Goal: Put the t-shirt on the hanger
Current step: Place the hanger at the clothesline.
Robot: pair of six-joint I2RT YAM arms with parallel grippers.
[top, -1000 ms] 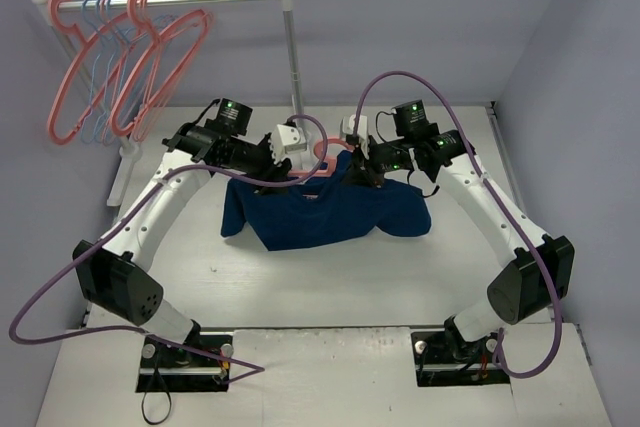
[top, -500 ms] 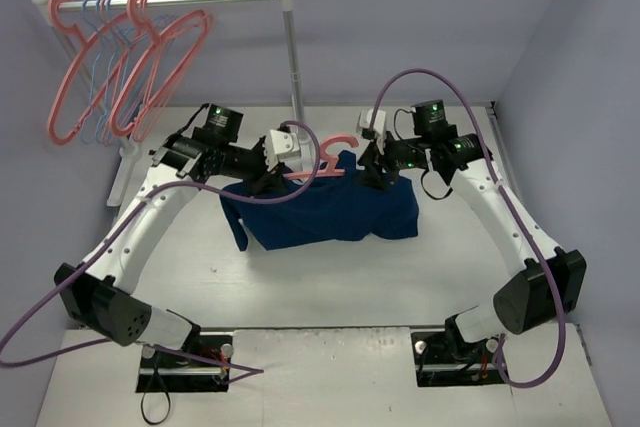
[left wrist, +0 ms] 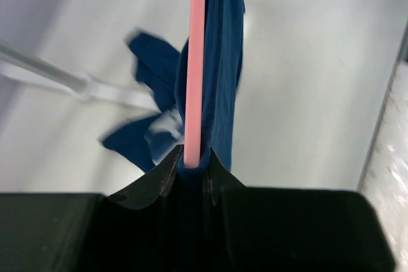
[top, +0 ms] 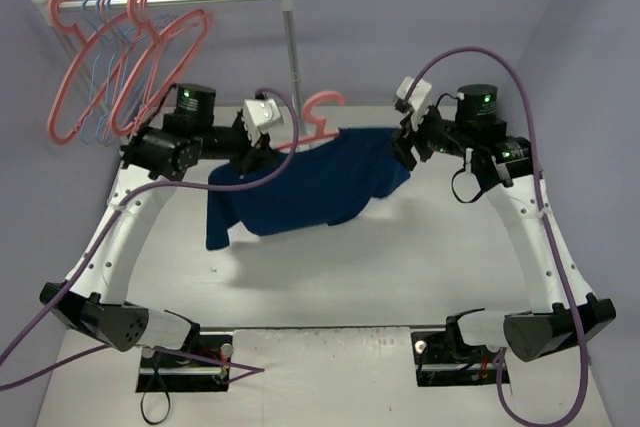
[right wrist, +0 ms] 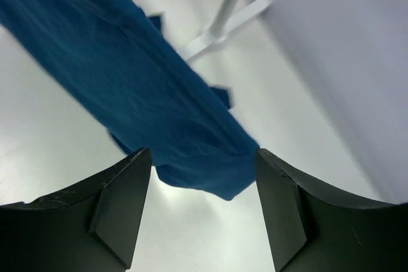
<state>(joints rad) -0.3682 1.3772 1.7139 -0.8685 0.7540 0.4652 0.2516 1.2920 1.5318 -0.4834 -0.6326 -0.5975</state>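
The salmon-pink hanger [top: 322,115] hangs in the air above the table with the dark navy t-shirt [top: 300,192] draped over it, the cloth's lower left end trailing down. My left gripper [top: 272,151] is shut on the hanger's arm and the cloth around it. In the left wrist view the pink hanger [left wrist: 194,62] and the t-shirt [left wrist: 224,55] run out from between the shut left gripper [left wrist: 193,160]. My right gripper [top: 402,145] stands open just off the shirt's right end. In the right wrist view the right gripper [right wrist: 203,154] holds nothing, with the t-shirt [right wrist: 127,81] beyond it.
A white clothes rack [top: 291,42] stands at the back, its rail carrying several pink and light-blue hangers [top: 120,72] at the far left. Its white foot [left wrist: 95,87] shows under the shirt. The purple side walls close in on both sides.
Both arms have risen and spread apart, lifting hanger and t-shirt off the table. The right gripper has opened, let go of the shirt and drawn back to the right.
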